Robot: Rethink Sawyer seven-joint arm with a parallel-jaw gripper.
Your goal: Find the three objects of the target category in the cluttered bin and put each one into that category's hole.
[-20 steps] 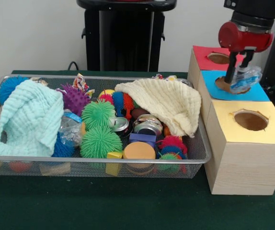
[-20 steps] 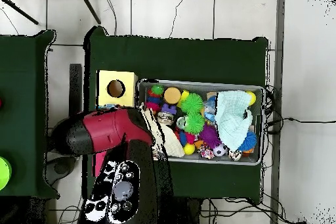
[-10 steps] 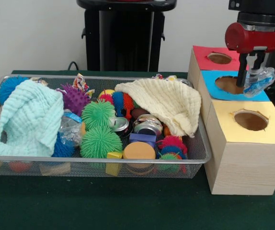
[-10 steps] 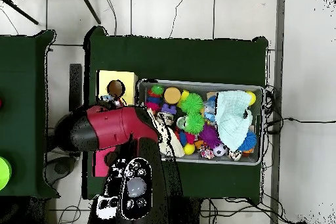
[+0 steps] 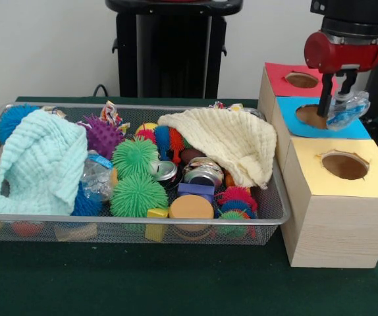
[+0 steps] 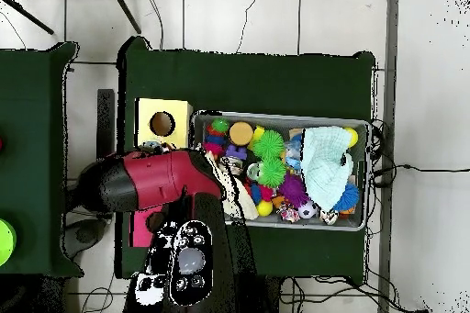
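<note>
My gripper (image 5: 334, 100) hangs over the blue-topped box (image 5: 360, 129), shut on a crumpled clear plastic bottle (image 5: 348, 108). The bottle sticks out to the right of the fingers, just right of the blue box's round hole (image 5: 309, 116) and a little above the lid. In the wire bin (image 5: 136, 219), another crumpled clear bottle (image 5: 97, 178) lies half under the mint cloth (image 5: 41, 161). In the overhead view the red arm (image 6: 151, 183) covers the gripper and the blue box, and only the yellow box (image 6: 147, 112) and part of the red box show.
A red-topped box (image 5: 278, 78) stands behind the blue one and a yellow-topped box (image 5: 337, 197) in front. The bin holds spiky balls (image 5: 135, 158), metal cans (image 5: 203, 173), blocks and a cream cloth (image 5: 228, 141). A black stand (image 5: 172, 49) rises behind the bin.
The gripper with the bottle shifted a little right, then came back slightly left. The bin's contents have not moved.
</note>
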